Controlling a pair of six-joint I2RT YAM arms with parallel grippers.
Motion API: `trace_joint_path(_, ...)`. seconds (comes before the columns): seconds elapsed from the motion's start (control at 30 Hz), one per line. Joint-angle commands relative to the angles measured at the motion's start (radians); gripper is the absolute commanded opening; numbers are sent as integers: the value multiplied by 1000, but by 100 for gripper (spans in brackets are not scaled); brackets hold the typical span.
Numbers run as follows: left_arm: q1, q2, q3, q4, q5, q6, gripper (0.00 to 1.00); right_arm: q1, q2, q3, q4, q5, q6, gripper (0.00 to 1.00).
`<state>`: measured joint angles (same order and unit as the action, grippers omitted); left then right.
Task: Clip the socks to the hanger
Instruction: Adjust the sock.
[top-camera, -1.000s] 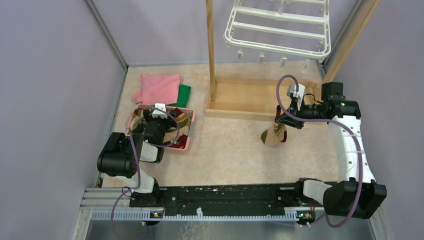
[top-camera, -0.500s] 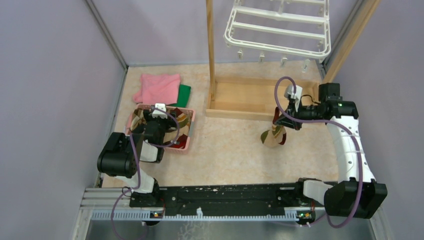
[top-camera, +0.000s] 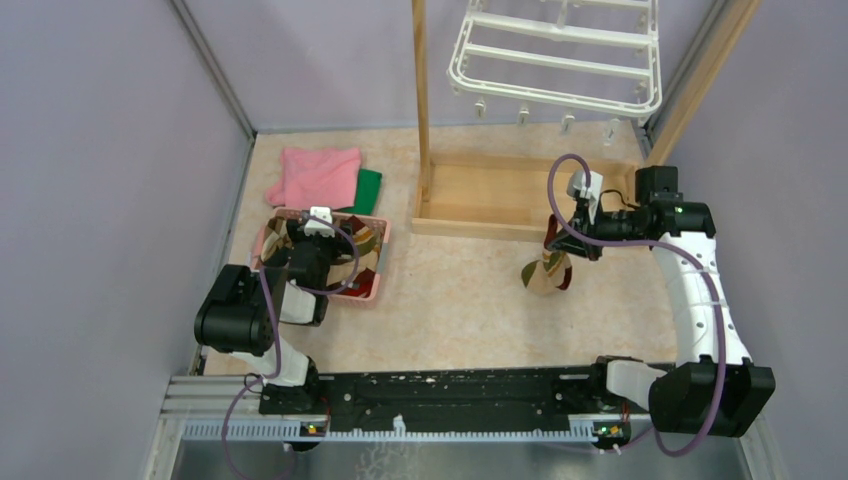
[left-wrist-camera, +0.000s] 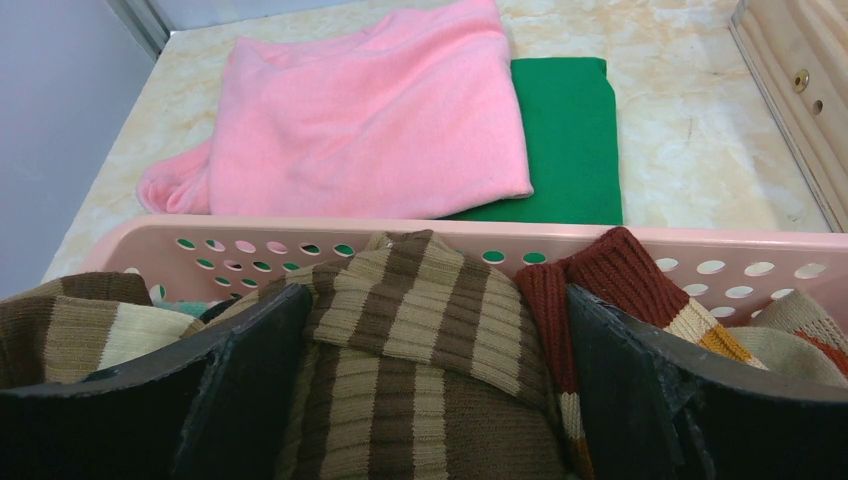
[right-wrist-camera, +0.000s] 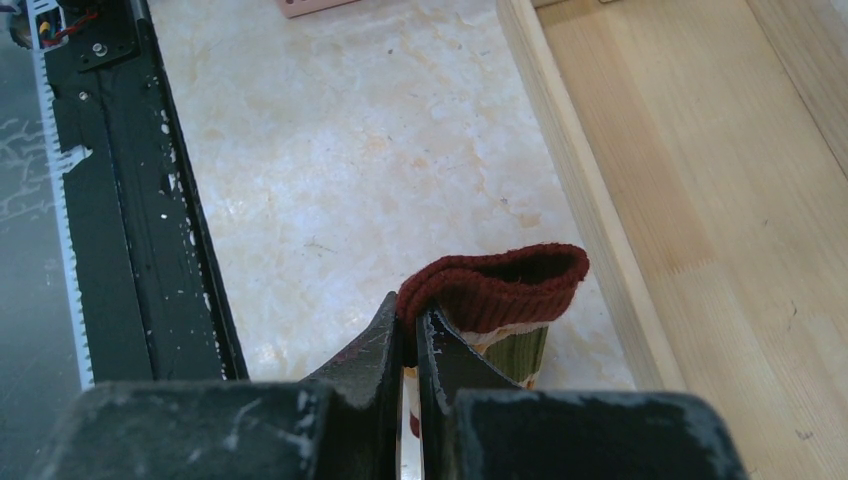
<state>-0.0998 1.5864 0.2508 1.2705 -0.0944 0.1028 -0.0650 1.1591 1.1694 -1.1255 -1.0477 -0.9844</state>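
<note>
Top external: right arm (top-camera: 692, 285) aloft, sock (top-camera: 547, 276) in fingers (top-camera: 560, 243).

The socks (left-wrist-camera: 430, 330) are soft ribbed knit, the basket (left-wrist-camera: 700, 240) smooth pink plastic (slightly glossy). The pink cloth (left-wrist-camera: 370, 110) looks fleecy and matt; the frame (right-wrist-camera: 700, 200) is pale bare wood, the tabletop (right-wrist-camera: 330, 150) smooth, marble-patterned.

right hand (top-camera: 557, 244): gripping banded sock (top-camera: 546, 276) | left hand (top-camera: 312, 257): over pink basket (top-camera: 373, 291) | hanger (top-camera: 556, 97): overhead
</note>
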Motion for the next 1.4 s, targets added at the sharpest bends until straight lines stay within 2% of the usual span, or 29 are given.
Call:
trace_joint_path(0.0,8,-2,7,-36,-2,-22,99,11,-29,-1,15,-22,-8,0)
trace_joint_path(1.37,8,-2,7,-36,-2,-21,99,33,-61,-14,18,-37,-9,0)
